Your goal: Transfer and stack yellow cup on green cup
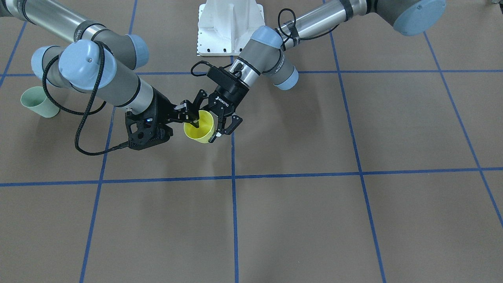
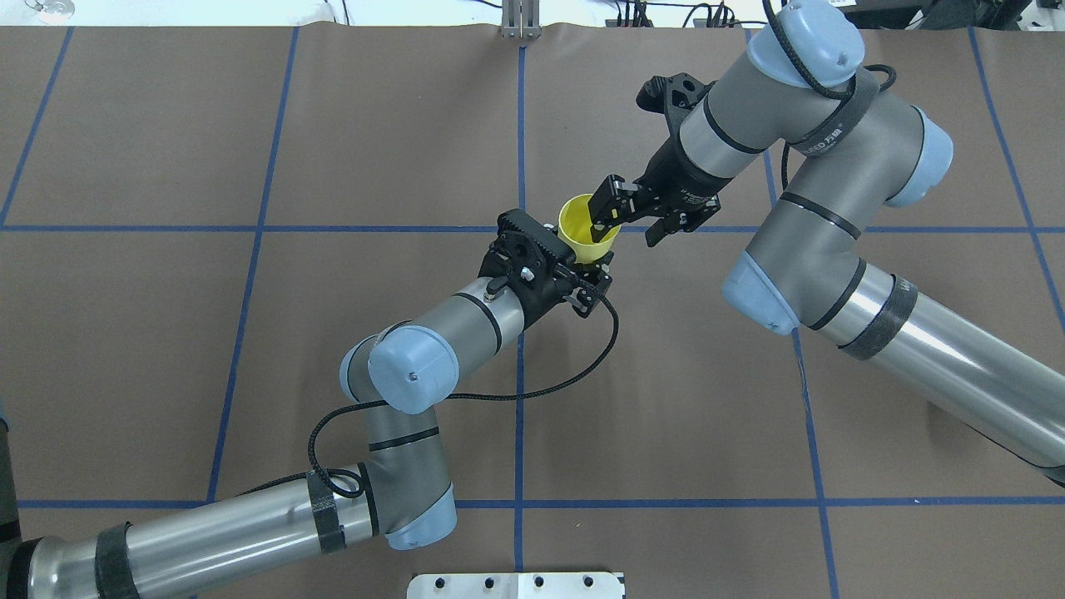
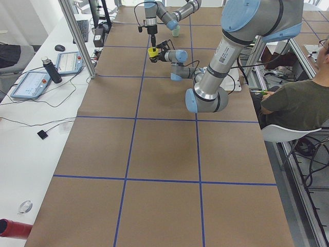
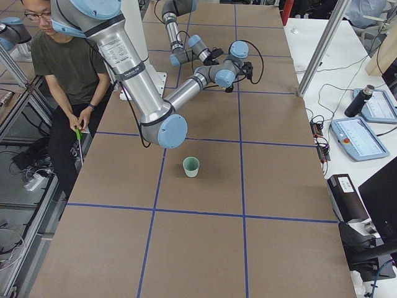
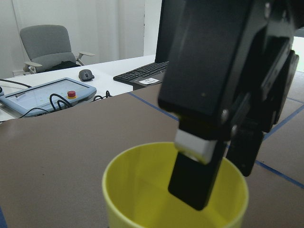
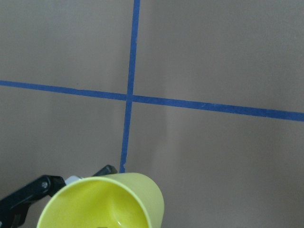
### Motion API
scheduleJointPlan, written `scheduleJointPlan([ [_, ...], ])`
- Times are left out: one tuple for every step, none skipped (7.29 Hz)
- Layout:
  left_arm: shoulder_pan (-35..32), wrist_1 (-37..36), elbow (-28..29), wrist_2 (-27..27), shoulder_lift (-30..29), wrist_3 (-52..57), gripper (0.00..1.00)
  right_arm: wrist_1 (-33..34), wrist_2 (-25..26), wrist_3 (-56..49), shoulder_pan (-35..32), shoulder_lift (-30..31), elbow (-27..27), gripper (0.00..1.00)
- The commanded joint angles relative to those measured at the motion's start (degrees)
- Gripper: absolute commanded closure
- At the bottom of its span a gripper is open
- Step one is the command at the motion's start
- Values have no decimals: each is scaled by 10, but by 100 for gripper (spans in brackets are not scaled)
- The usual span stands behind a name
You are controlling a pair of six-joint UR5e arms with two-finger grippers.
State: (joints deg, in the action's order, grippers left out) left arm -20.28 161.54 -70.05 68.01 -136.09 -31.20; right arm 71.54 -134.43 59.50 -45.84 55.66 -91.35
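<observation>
The yellow cup (image 1: pixel 199 127) hangs tilted above the table's middle, mouth up. My left gripper (image 1: pixel 206 125) is shut on the cup's body, one finger on each side. My right gripper (image 2: pixel 632 220) is open and straddles the rim. One of its fingers (image 5: pixel 194 180) reaches down inside the cup; the other stands outside, apart from the wall. In the right wrist view the yellow cup (image 6: pixel 102 202) fills the bottom edge. The green cup (image 1: pixel 37 102) stands upright and alone on the table, far out on my right side, also seen as the green cup (image 4: pixel 191 166).
Blue tape lines (image 2: pixel 520 374) grid the brown table. The white robot base (image 1: pixel 230 27) is behind the grippers. A person (image 4: pixel 68 68) sits beside the base. A bench with tablets (image 3: pixel 36 82) and a keyboard runs along the far side.
</observation>
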Motion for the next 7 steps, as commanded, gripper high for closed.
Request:
scheduleJointPlan([
  [1,1,0,-1,0,0,28,0,0,0,1,-2,2,26],
  [2,4,0,-1,2,0,28,0,0,0,1,-2,2,26],
  [2,5,0,-1,3,0,28,0,0,0,1,-4,2,26],
  [3,5,0,-1,4,0,28,-1,0,0,1,-4,2,26],
  [3,5,0,-1,4,0,28,-1,0,0,1,-5,2,31],
  [3,5,0,-2,5,0,28,-2,0,0,1,-5,2,42],
  [3,5,0,-1,5,0,28,-2,0,1,1,-5,2,56],
])
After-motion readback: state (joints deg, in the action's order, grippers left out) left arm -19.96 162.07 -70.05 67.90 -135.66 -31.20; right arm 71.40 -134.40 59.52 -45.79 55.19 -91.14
